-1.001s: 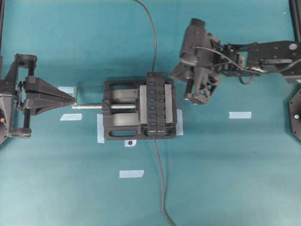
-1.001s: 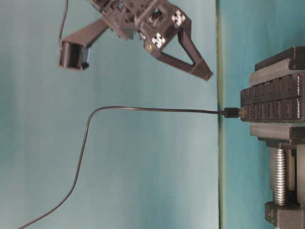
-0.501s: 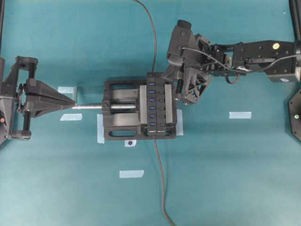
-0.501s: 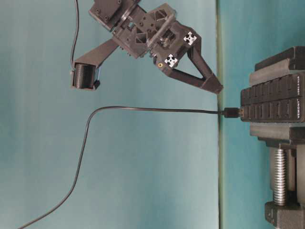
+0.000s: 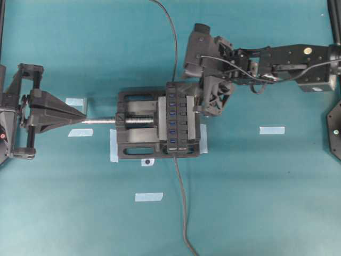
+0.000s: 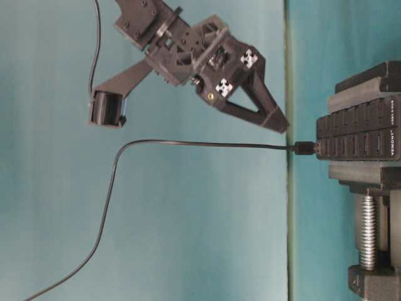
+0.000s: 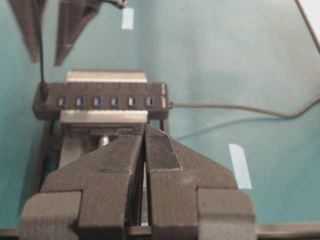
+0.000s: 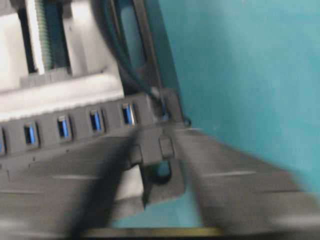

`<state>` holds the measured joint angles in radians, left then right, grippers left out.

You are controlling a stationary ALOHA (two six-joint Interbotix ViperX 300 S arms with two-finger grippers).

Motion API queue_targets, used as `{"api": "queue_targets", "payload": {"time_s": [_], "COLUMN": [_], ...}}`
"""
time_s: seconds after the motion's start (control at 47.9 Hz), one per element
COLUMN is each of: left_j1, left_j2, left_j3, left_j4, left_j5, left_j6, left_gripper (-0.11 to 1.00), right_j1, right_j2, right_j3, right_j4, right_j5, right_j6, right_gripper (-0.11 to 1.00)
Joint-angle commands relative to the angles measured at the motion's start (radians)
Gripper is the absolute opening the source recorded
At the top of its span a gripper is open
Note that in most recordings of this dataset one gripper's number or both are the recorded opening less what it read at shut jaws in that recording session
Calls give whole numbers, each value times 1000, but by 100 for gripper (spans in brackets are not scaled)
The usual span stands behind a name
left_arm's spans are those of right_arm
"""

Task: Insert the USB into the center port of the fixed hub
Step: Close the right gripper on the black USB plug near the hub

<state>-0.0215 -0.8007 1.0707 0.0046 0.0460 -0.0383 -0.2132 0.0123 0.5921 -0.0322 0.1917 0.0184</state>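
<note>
1. Teal tabletop (image 5: 256, 202) spreads wide on every side of the vise (image 5: 136, 144).
2. Nearest in the left wrist view, the left gripper (image 7: 145, 145) has its fingers pressed together, well short of the vise.
3. The fixed hub (image 7: 165, 97) sits clamped, and the center port (image 7: 96, 101) is unfilled.
4. The USB (image 7: 43, 90) stands in the hub's end port.
5. Beyond that end, the right gripper (image 7: 46, 59) hangs with its fingers apart, holding nothing.

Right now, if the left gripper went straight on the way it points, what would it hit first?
The left gripper, jaws together, points along the vise's screw. The screw's near end looks like the first contact, though their relative height is unclear from overhead.
</note>
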Motion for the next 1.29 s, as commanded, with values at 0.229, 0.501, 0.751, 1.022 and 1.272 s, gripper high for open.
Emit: {"api": "queue_targets", "payload": {"time_s": [0.229,0.501,0.751,1.022,1.272], "left_j1": [-3,-3,-6,-8,-8], "left_j2": [15,26,29,29,23], "left_j3": [-32,-32,-31,-25,-18], "left_j4": [2,2,2,2,2], "left_j5": [-5,-5,-5,-5,-9], "left_j6": [-26,-26,-26,-26,-26], "left_gripper": [0,0,0,0,0], "right_j1": [2,0,0,0,6], "right_j2": [23,57,87,94,94], "right_j3": [-54,-78,-109,-118,-120], "right_j4": [0,-2,0,0,0], "right_j5": [-5,-5,6,51,46], "right_j6": [-17,-23,-28,-41,-38], "right_gripper": [80,79,78,49,13]}}
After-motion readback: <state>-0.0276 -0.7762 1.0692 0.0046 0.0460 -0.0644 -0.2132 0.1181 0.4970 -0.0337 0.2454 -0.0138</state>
